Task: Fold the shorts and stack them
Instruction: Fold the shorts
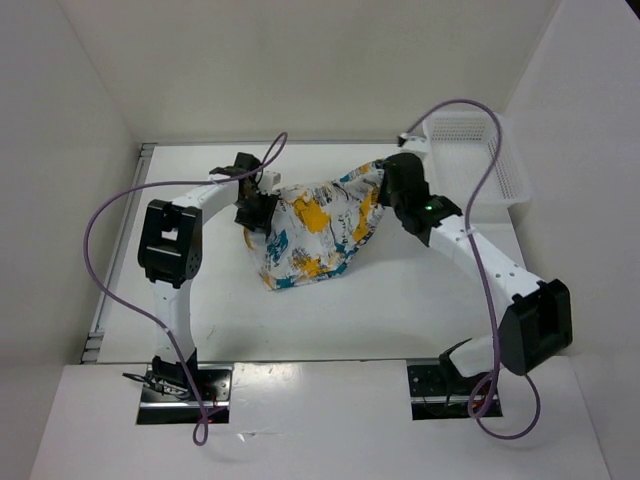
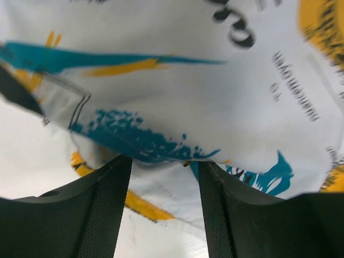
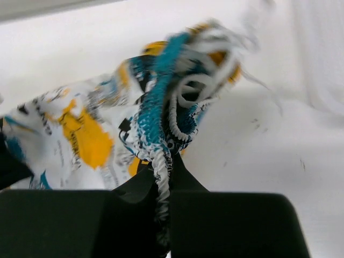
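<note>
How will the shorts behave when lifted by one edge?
Probably floppy: pinched by the right gripper, the shorts droop in a loose, creased triangle. Likely light, since a thin pinch of bunched edge lifts that end. They might slip, as only the gathered hem sits between the fingers.

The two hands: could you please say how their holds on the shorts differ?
The left hand has its fingers apart with cloth between them, grip unclear; the right hand is pinched shut on a bunched edge. The left hand meets the white, teal and yellow printed fabric shorts at their left side, the right hand at the corner nearer the white plastic mesh basket. Both touch the shorts.
</note>
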Tool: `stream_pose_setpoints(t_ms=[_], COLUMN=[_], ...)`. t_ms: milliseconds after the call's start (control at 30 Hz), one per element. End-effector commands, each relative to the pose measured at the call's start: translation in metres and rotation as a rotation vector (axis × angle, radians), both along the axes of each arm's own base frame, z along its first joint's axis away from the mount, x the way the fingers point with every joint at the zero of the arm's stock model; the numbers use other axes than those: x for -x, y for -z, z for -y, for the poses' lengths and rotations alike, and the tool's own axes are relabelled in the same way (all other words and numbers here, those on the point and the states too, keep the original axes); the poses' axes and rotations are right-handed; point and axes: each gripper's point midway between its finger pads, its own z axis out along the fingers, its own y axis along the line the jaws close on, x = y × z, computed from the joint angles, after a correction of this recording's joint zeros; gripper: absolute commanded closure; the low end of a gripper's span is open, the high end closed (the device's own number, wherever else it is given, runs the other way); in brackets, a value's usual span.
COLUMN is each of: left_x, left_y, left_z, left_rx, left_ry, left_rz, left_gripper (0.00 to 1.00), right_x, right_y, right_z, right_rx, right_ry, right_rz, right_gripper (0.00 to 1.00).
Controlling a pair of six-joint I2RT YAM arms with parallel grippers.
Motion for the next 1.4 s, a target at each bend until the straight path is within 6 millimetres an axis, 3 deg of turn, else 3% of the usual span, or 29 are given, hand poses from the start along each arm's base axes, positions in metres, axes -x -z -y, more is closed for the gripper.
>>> stream_pose_setpoints(t_ms=[0,33,133,167,300,333,467,533,567,600,767,933,1000,1033,1067,1133,1200,1233,1267,1333,1367], left_x=[-0.008,-0.005,-0.007,-0.009,-0.005,-0.004,0.010,0.021,0.020,0.022,0.024,0.026,0.027,0.027,0.027,0.025,0.021,0.021,0.018,0.011,0.009], left_y=[-0.004,-0.016,-0.063,-0.083,-0.103,-0.100,-0.038,-0.011,0.003,0.009,0.024,0.033,0.035,0.035,0.035,0.035,0.032,0.033,0.032,0.023,0.023], left_z=[0.017,0.024,0.016,0.004,-0.031,-0.038,-0.074,-0.076,-0.078,-0.075,-0.060,-0.051,-0.049,-0.049,-0.049,-0.048,-0.048,-0.049,-0.051,-0.059,-0.069], left_rx=[0.061,0.106,0.198,0.215,0.248,0.246,0.168,0.152,0.139,0.157,0.213,0.244,0.254,0.254,0.254,0.263,0.264,0.252,0.244,0.232,0.225], left_ry=[0.037,0.054,0.040,0.018,-0.056,-0.074,-0.175,-0.185,-0.190,-0.185,-0.161,-0.145,-0.144,-0.144,-0.144,-0.140,-0.138,-0.142,-0.143,-0.157,-0.181], left_rz=[0.019,0.023,0.097,0.130,0.144,0.137,-0.020,-0.093,-0.112,-0.124,-0.167,-0.197,-0.207,-0.207,-0.207,-0.198,-0.187,-0.186,-0.176,-0.143,-0.139], left_gripper=[0.40,0.40,0.36,0.35,0.31,0.31,0.31,0.31,0.31,0.31,0.34,0.58,0.66,0.74,0.76,0.76,0.75,0.72,0.67,0.51,0.48], right_x=[-0.006,-0.004,-0.003,-0.005,0.000,0.001,0.011,0.015,0.019,0.021,0.035,0.055,0.074,0.076,0.085,0.095,0.098,0.103,0.104,0.113,0.116], right_y=[-0.023,-0.021,-0.010,-0.005,0.009,0.010,0.022,0.028,0.024,0.036,0.045,0.067,0.065,0.079,0.074,0.085,0.089,0.098,0.095,0.096,0.086], right_z=[-0.039,-0.059,-0.098,-0.109,-0.157,-0.164,-0.213,-0.224,-0.240,-0.245,-0.284,-0.323,-0.344,-0.348,-0.359,-0.378,-0.387,-0.389,-0.392,-0.399,-0.401], right_rx=[0.199,0.205,0.238,0.271,0.353,0.378,0.483,0.551,0.558,0.606,0.688,0.668,0.650,0.655,0.631,0.565,0.534,0.525,0.513,0.480,0.449], right_ry=[-0.082,-0.125,-0.205,-0.229,-0.335,-0.344,-0.446,-0.485,-0.514,-0.534,-0.637,-0.790,-0.873,-0.898,-0.934,-1.020,-1.047,-1.071,-1.082,-1.139,-1.149], right_rz=[0.044,0.037,0.014,0.008,0.006,0.010,0.029,0.031,0.050,0.035,0.060,0.043,0.058,0.036,0.050,0.029,0.022,-0.003,0.002,-0.007,0.001], right_gripper=[1.00,1.00,1.00,1.00,1.00,1.00,1.00,1.00,1.00,1.00,1.00,1.00,1.00,1.00,1.00,1.00,0.94,0.81,0.66,0.42,0.38])
